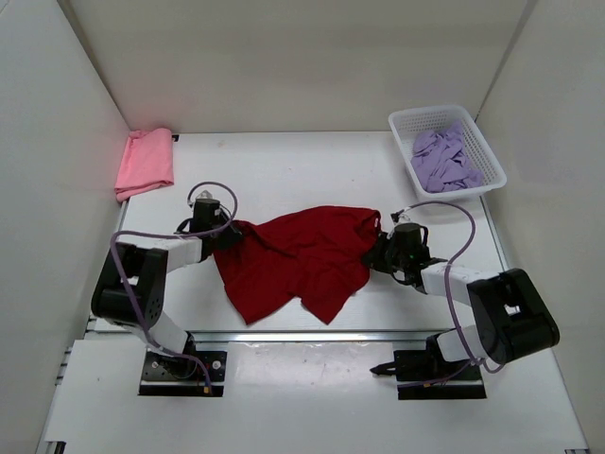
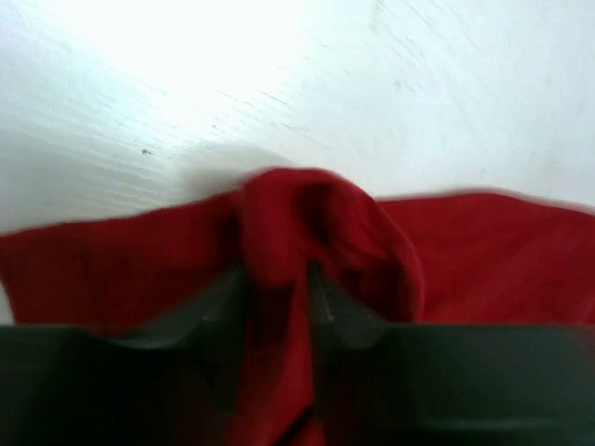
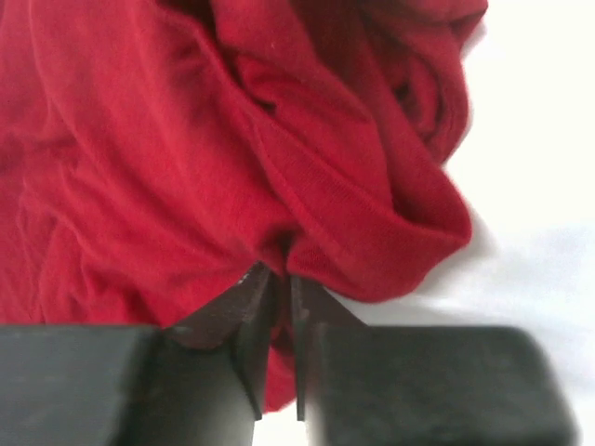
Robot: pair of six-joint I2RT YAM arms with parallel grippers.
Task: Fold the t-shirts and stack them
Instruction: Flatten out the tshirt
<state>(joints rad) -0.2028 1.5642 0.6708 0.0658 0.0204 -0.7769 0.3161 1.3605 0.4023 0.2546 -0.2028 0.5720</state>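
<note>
On the white table [image 1: 284, 170], the dark red shirt [image 1: 298, 260] is lying crumpled mid-table, stretching between both arms. The white basket [image 1: 437, 111] is sitting at the far right corner, holding the purple shirt [image 1: 444, 159]. The pink shirt [image 1: 145, 161] is lying folded at the far left corner. The left gripper [image 2: 277, 279] is pinching the dark red shirt's left edge; the right gripper [image 3: 277, 279] is clamping its right edge, fingers nearly together.

The middle shirt [image 1: 298, 260] lies on the table [image 1: 284, 170], between the left gripper [image 1: 230, 232] at its left edge and the right gripper [image 1: 376, 248] at its right edge. A folded shirt [image 1: 145, 161] sits in the far left corner; a basket [image 1: 425, 111] in the far right corner holds a third shirt [image 1: 444, 159].
</note>
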